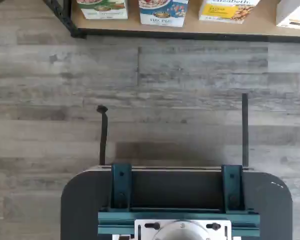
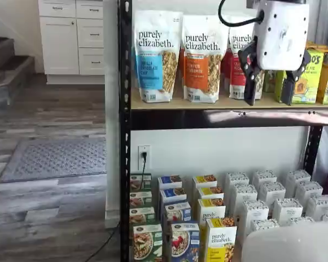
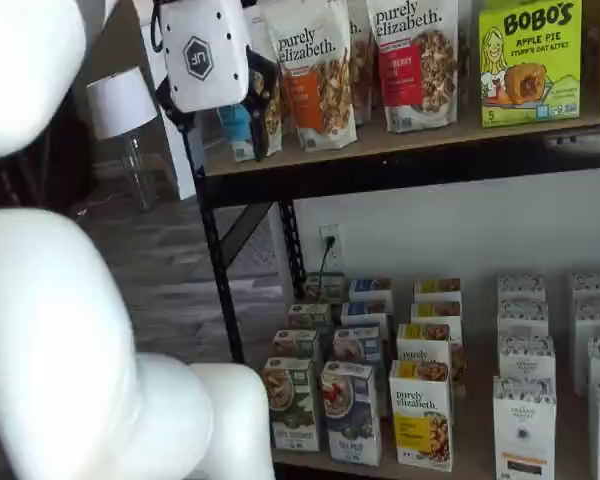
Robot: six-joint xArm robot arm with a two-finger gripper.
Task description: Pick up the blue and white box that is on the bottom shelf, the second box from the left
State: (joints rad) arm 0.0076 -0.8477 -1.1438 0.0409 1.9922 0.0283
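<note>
Your tool (image 2: pixel 269 101), fingers spread and empty at upper right, could snag the green-trimmed box (image 2: pixel 147 242) or yellow box (image 2: pixel 220 240) crowding the blue and white box (image 2: pixel 183 242).

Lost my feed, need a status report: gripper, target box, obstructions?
Gripper open, empty, up by top shelf. Small blue and white cardboard box untouched on bottom shelf, front row. Nothing blocking it.

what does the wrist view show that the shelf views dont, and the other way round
Only the wrist view shows the dark mount with teal brackets over bare wood-look floor.

Only the shelf views show the pincer's place up by the upper tier, and the purely elizabeth bags there.

Both show the bottom shelf front row: the blue and white box, between a green-trimmed box and a yellow box.
</note>
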